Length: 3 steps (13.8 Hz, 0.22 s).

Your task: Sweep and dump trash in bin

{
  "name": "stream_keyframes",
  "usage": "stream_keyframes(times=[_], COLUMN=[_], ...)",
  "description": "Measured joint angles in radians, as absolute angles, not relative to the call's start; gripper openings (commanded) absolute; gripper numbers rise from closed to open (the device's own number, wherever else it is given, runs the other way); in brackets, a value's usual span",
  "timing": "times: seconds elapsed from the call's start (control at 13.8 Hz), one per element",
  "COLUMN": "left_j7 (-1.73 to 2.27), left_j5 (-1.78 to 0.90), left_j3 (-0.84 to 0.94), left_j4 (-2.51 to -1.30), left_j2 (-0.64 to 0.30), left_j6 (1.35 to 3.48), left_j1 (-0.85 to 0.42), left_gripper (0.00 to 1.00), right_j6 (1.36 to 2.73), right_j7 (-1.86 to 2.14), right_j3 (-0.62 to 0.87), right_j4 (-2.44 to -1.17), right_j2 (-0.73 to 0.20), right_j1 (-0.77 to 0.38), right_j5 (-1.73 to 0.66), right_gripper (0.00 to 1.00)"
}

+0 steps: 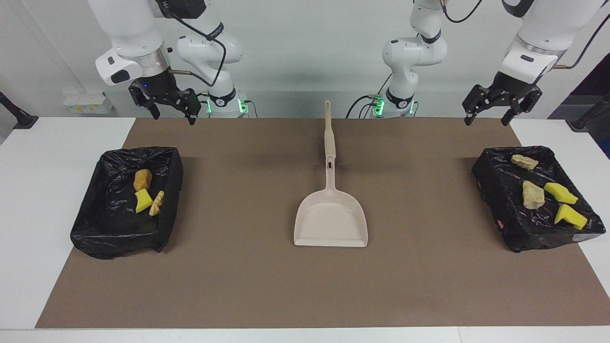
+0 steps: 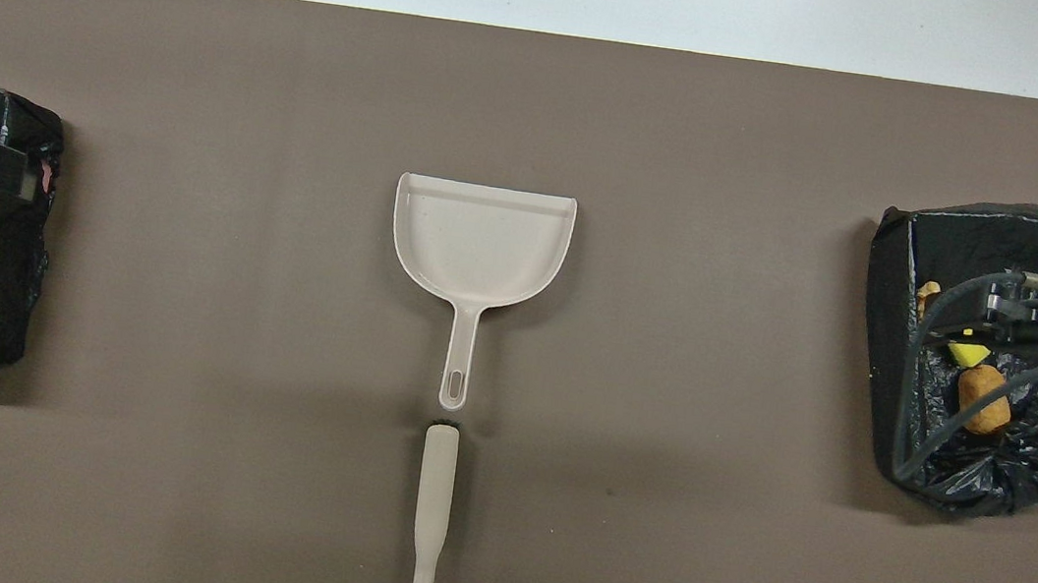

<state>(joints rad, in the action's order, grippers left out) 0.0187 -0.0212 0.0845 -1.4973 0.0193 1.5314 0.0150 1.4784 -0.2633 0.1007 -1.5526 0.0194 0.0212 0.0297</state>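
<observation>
Seven bits of trash (image 1: 532, 195) split between two black-lined bins: four in the bin (image 1: 491, 178) at the left arm's end of the table (image 1: 28, 190), three in the bin (image 1: 95, 228) at the right arm's end. Left tool (image 1: 501, 104) raised over the mat's edge, fingers spread, empty. Right tool (image 1: 164, 102) likewise raised, spread, empty. Beige dustpan (image 1: 331, 219) flat between the bins.

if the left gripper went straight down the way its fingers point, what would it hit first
Probably the brown mat beside the bin at the left arm's end. The left gripper, open and empty, hangs near that bin, so depth is uncertain.
</observation>
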Motion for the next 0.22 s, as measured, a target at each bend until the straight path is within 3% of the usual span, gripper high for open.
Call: stream_keyframes(times=[0.22], left_j7=[0.019], left_j5=[-0.026], left_j3=[0.086], left_j4=[-1.497], left_j2=[0.022], left_j6=[1.53], left_j1=[0.017], left_gripper=[1.0], right_j6=[1.478], right_j7=[-0.263], right_j3=[0.101], right_j4=[-1.553], right_j2=[0.019], right_j1=[0.021], right_j5=[0.03], right_gripper=[1.0])
